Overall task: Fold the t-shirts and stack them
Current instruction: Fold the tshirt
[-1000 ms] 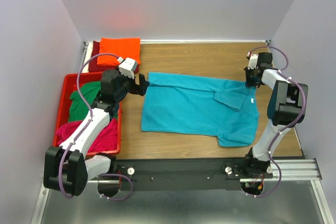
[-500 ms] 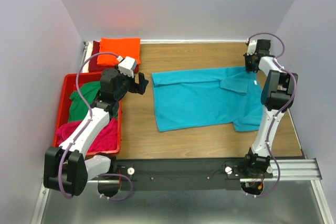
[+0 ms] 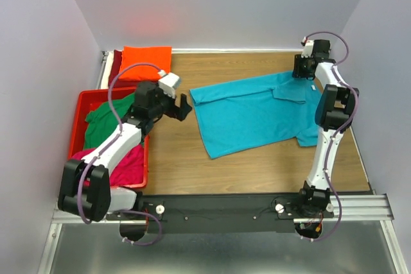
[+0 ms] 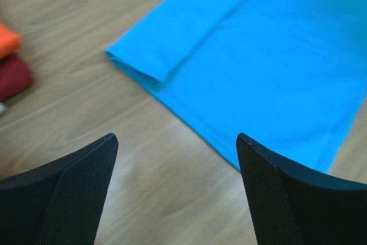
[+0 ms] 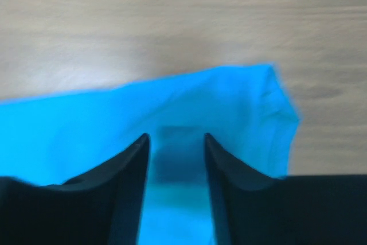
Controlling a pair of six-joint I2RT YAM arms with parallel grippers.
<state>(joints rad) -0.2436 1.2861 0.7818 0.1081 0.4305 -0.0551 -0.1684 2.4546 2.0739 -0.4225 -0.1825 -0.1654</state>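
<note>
The turquoise t-shirt (image 3: 257, 117) lies spread and slanted on the wooden table, its collar end at the far right. My right gripper (image 3: 300, 75) is opening at its far right edge; the right wrist view shows the fabric (image 5: 229, 101) between the fingers of that gripper (image 5: 176, 136). My left gripper (image 3: 184, 108) is open and empty just left of the shirt's left end. In the left wrist view, the left gripper (image 4: 176, 137) hovers over bare wood, with the shirt (image 4: 275, 55) ahead.
A red plastic crate (image 3: 81, 104) at the left holds a green shirt (image 3: 106, 117) and a magenta shirt (image 3: 128, 162). Folded orange (image 3: 148, 59) and dark red (image 3: 119, 72) shirts lie stacked at the far left corner.
My right gripper has pulled the turquoise shirt toward the far right corner. My left gripper has stayed open and shifted slightly right.
</note>
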